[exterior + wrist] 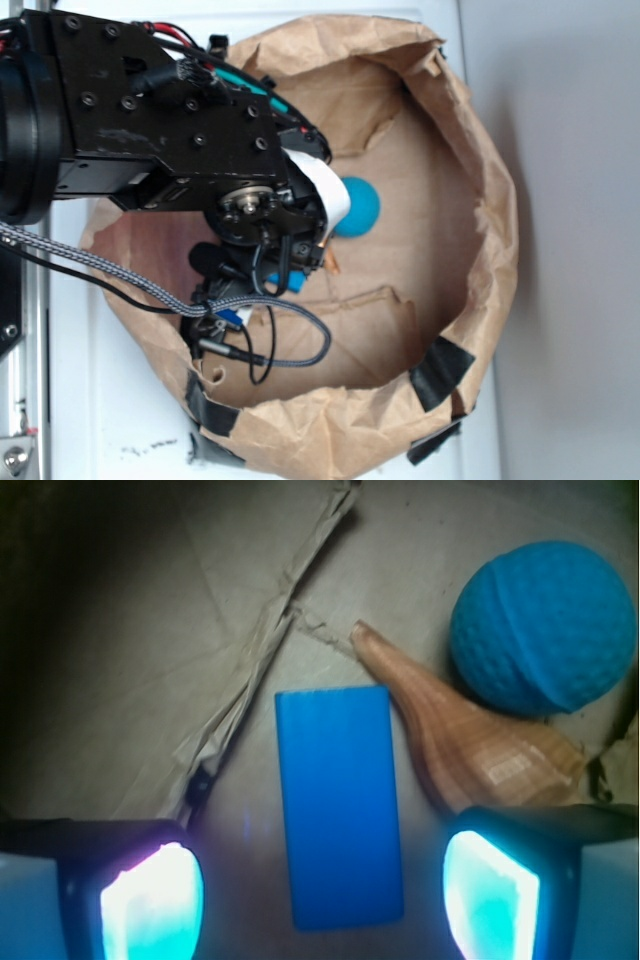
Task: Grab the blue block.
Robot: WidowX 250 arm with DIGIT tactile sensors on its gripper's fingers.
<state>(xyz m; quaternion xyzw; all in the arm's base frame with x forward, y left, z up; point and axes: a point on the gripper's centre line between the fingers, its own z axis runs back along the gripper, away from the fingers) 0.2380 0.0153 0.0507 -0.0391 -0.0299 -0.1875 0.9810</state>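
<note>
The blue block [340,805] is a flat bright-blue bar lying on brown paper, its long side running away from me. My gripper [322,898] is open and straddles the block's near end. A wide gap stays between the block and each of the glowing fingers [152,902]. In the exterior view only a sliver of the blue block [290,281] shows under the black arm, and my gripper [283,262] is mostly hidden there.
A tan spiral shell [470,740] lies just right of the block, its body close to my right finger. A teal ribbed ball [545,628] sits beyond the shell. Everything rests inside a crumpled brown paper bag [480,200] with raised walls and black tape patches.
</note>
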